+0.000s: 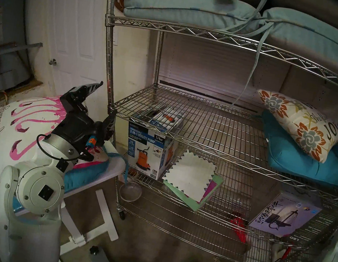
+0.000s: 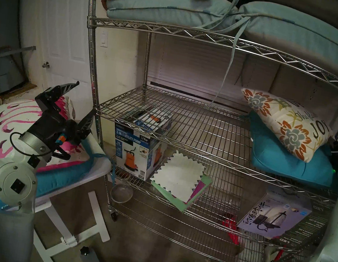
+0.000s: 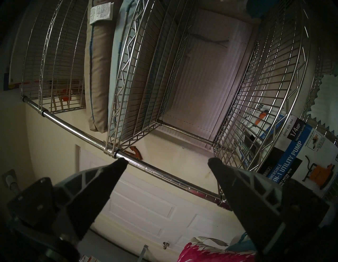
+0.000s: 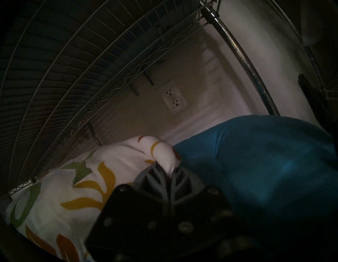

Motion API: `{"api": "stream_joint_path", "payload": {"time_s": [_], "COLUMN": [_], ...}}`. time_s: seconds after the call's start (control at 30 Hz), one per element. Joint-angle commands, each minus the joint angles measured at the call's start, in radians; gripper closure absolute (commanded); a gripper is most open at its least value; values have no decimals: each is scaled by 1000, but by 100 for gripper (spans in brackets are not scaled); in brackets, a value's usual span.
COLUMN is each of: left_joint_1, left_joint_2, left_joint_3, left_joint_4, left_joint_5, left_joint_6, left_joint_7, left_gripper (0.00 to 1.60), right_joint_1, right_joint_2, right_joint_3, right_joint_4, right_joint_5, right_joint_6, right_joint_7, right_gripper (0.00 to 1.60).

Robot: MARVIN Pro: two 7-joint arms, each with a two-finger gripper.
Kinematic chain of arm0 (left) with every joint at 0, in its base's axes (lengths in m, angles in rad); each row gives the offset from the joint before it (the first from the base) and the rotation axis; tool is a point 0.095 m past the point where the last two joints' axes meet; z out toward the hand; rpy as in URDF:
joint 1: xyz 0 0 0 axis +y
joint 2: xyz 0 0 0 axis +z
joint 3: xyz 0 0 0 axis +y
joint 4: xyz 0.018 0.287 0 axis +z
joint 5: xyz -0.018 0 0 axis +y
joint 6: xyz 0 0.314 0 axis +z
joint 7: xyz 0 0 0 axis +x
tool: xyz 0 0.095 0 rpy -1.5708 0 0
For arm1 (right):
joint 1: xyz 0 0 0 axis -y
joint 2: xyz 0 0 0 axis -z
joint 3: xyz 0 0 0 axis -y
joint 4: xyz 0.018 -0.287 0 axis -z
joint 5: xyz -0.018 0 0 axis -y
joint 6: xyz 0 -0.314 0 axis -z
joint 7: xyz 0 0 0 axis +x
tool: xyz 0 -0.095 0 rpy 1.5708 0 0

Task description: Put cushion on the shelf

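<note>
Left hand (image 1: 101,102) spread, empty, over flamingo cushion (image 1: 21,123) on counter (image 1: 117,163). Right hand (image 4: 169,171) clenched on floral cushion (image 4: 73,183), atop teal cushion (image 1: 302,160) at shelf (image 1: 188,117) mid-tier right edge. Risk: pinched fabric drags cushion off. Reads "JOY"; pump box (image 1: 147,146) "2-IN-1 UTILITY PUMP".

Chrome wire shelf (image 1: 224,39); top tier holds pale blue cushions (image 1: 185,8) w/ taupe ones above. Mid tier, right: floral cushion (image 1: 295,125), cream w/ orange & grey-blue flowers, black lettering, on a teal cushion (image 1: 299,164). Left, white folding table (image 1: 109,170): white cushion (image 1: 14,122) w/ pink splashes, teal one under. Pump box (image 1: 146,150) blue, white, orange
</note>
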Motion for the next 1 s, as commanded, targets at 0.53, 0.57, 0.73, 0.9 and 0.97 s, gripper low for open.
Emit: {"api": "stream_joint_path", "payload": {"time_s": [0.53, 0.57, 0.73, 0.9, 0.97], "left_joint_1": [-3, -3, -3, -3, -3], "left_joint_2": [-6, -6, -6, -6, -7], "left_joint_3": [2, 2, 1, 1, 1], "left_joint_4": [-24, -24, -24, -24, -24], "left_joint_5": [1, 2, 2, 2, 2], "left_joint_6": [-3, -4, -4, -5, -5], "left_joint_7": [1, 1, 0, 0, 0], "left_gripper": [0, 0, 0, 0, 0], "right_joint_1": [-121, -125, -174, -234, -251], "right_joint_2": [45, 41, 5, -46, -60], "right_joint_3": [104, 100, 132, 171, 181], "right_joint_4": [0, 3, -51, -142, -163], "right_joint_5": [5, 10, 20, 19, 19], "right_joint_6": [-82, -85, -79, -72, -71], "right_joint_7": [266, 273, 346, 394, 409], "right_gripper": [0, 0, 0, 0, 0]}}
